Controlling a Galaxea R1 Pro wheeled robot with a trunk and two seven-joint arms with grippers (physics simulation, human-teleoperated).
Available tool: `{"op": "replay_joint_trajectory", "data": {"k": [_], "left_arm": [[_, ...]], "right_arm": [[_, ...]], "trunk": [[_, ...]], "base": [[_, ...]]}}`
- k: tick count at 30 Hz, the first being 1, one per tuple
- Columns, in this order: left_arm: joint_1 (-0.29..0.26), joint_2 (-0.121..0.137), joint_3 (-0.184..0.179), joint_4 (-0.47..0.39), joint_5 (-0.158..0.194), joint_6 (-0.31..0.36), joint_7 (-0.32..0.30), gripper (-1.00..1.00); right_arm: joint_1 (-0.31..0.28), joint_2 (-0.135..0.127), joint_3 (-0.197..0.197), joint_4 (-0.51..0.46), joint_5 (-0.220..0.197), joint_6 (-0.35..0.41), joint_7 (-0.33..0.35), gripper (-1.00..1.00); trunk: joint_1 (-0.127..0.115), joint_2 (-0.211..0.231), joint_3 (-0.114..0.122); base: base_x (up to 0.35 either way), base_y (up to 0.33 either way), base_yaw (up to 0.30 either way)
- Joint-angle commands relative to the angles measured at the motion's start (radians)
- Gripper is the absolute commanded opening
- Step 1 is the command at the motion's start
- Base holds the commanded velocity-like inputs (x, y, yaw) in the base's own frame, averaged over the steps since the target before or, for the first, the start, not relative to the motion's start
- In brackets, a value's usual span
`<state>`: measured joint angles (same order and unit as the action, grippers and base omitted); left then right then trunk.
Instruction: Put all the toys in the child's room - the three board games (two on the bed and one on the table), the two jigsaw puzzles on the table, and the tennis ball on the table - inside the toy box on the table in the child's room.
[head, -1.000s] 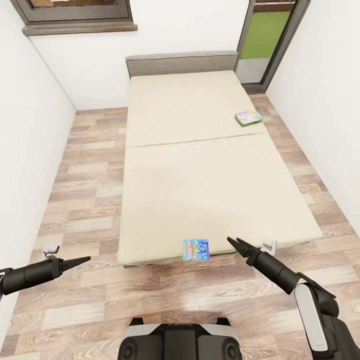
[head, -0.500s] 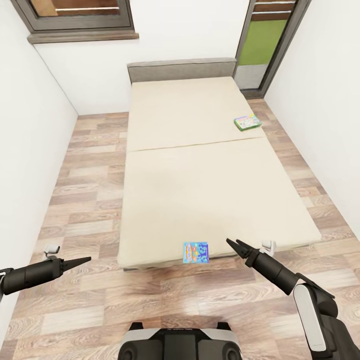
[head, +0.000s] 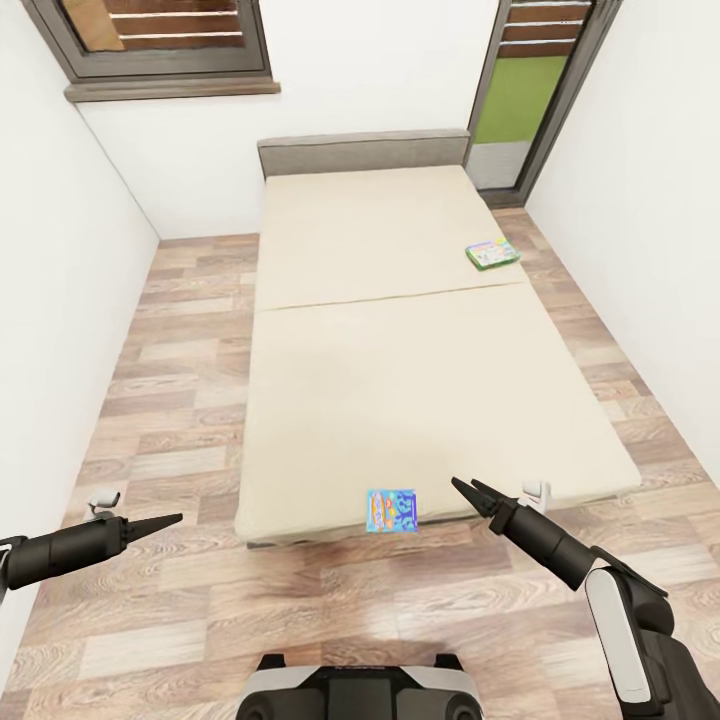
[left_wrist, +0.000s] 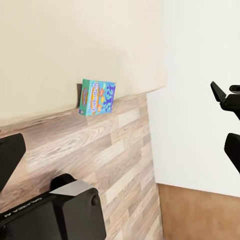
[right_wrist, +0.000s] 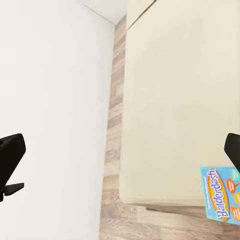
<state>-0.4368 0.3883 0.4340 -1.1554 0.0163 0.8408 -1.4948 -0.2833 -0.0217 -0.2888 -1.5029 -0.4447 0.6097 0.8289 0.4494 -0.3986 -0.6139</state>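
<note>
Right gripper (head: 472, 490): jaws wide open, holding nothing, hanging over the floor at the foot of the bed (head: 400, 330). Left gripper (head: 165, 520): jaws wide open, empty, over the wooden floor (head: 170, 420) well to the side of the bed.

Nearest item: a blue board game (head: 392, 509), lettered "Balderdash" as read in the right wrist view (right_wrist: 220, 199). It lies on the mattress at the foot edge of the bed, just beside the right jaws and between the two grippers.

Second board game (head: 492, 253), green-edged, lies flat on the mattress near the far side edge, well beyond the right jaws; its print is unreadable.
</note>
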Motion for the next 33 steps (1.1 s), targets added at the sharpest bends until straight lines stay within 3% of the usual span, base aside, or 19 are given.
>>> {"op": "replay_joint_trajectory", "data": {"k": [1,33], "left_arm": [[0.0,0.0,0.0,0.0,0.0,0.011,-0.002,1.0],[0.0,0.0,0.002,0.0,0.001,0.011,0.011,1.0]], "right_arm": [[0.0,0.0,-0.001,0.0,-0.005,0.007,0.001,1.0],[0.0,0.006,0.003,0.02,-0.003,0.003,0.0,1.0]], "trunk": [[0.001,-0.001,0.001],[0.001,-0.001,0.053]], "base": [[0.0,0.0,0.0],[0.0,0.0,0.0]]}}
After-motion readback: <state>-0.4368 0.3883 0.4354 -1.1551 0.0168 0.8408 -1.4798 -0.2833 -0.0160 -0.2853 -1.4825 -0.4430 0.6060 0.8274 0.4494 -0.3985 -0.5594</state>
